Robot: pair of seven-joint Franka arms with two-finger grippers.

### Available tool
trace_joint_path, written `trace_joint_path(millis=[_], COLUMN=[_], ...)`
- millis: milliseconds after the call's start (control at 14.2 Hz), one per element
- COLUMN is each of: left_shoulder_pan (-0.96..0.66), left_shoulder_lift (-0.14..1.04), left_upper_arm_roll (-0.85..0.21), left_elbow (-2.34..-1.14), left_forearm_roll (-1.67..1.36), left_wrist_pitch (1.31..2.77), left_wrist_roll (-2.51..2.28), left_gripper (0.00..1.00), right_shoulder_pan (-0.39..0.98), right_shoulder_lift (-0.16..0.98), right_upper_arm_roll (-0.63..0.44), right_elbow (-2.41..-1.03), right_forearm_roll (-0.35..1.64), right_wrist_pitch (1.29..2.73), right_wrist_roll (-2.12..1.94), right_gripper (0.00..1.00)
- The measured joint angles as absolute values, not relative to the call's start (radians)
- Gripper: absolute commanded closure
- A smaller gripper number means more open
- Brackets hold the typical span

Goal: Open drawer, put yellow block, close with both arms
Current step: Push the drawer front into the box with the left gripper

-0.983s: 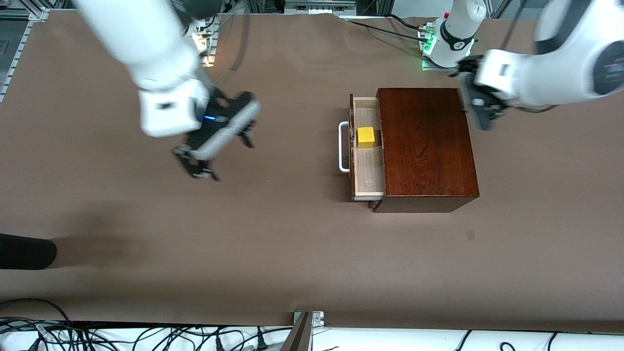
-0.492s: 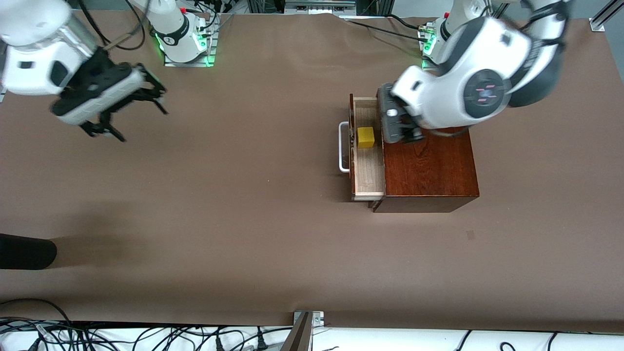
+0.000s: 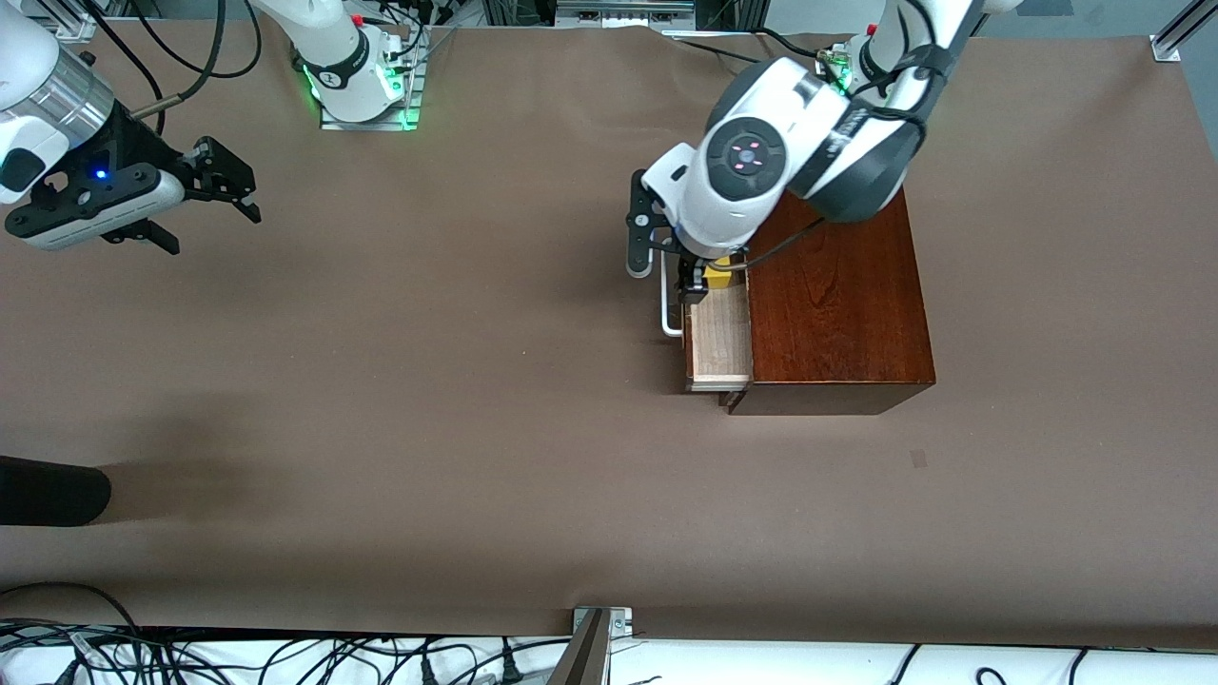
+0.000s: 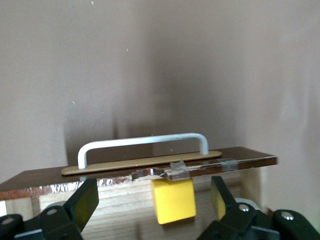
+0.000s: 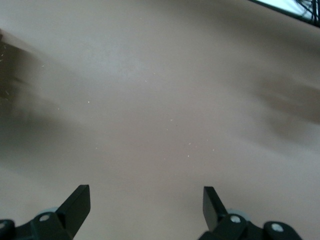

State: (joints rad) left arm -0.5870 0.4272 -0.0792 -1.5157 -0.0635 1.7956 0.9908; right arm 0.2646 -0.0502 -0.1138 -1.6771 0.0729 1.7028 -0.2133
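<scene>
The drawer [image 3: 718, 347] of the reddish-brown box [image 3: 837, 304] stands pulled out, its white bar handle [image 3: 669, 319] toward the right arm's end. The yellow block [image 3: 720, 280] lies on the drawer's pale floor, mostly covered by the left arm. My left gripper [image 3: 697, 285] is above the drawer, open. In the left wrist view the yellow block [image 4: 173, 200] sits between the fingers [image 4: 85, 202], touching neither, with the handle [image 4: 142, 142] just past it. My right gripper [image 3: 216, 234] hangs open and empty over the table at the right arm's end, as the right wrist view shows [image 5: 145, 192].
A dark rounded object [image 3: 48, 490] pokes in at the table's edge near the front camera at the right arm's end. Cables [image 3: 285, 656] run along the near edge. Brown table surface [image 3: 457, 381] lies between the two grippers.
The left arm swung from over the box's top down to above the open drawer, over the block. The right arm drew away toward its own end of the table, fingers still open.
</scene>
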Motion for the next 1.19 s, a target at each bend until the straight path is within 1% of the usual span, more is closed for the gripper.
trace_joint_path(millis=[211,351,632,913,1124,1194], left_shoulder_pan=[-0.656,-0.685,-0.698,-0.696,-0.693,-0.689], left_shoulder_lift=[0.488,0.516,0.552,0.573,0.569,0.566], left_upper_arm_roll=[-0.08,-0.08,-0.079,-0.07,-0.063,-0.054], left_elbow=[-1.525,-1.525,-1.536,-1.591,-1.587,-1.587], left_forearm_roll=[-0.018,-0.01,0.002,0.002,0.002,0.013], left_wrist_pitch=[1.916,1.962,1.963,1.963,1.934,1.901], left_wrist_roll=[0.991,0.99,0.991,0.99,0.984,0.985], left_gripper=[0.0,0.0,0.0,0.0,0.0,0.0], right_shoulder_pan=[0.265,0.265,0.265,0.265,0.265,0.265], right_shoulder_lift=[-0.052,-0.057,-0.066,-0.066,-0.066,-0.066], right_upper_arm_roll=[-0.114,-0.115,-0.126,-0.127,-0.129,-0.131], right_elbow=[-1.677,-1.677,-1.663,-1.658,-1.647,-1.647], right_forearm_roll=[0.052,0.044,0.026,0.026,0.026,0.026], right_wrist_pitch=[1.661,1.648,1.647,1.647,1.646,1.642], right_wrist_roll=[-0.181,-0.17,-0.166,-0.166,-0.165,-0.164], right_gripper=[0.0,0.0,0.0,0.0,0.0,0.0])
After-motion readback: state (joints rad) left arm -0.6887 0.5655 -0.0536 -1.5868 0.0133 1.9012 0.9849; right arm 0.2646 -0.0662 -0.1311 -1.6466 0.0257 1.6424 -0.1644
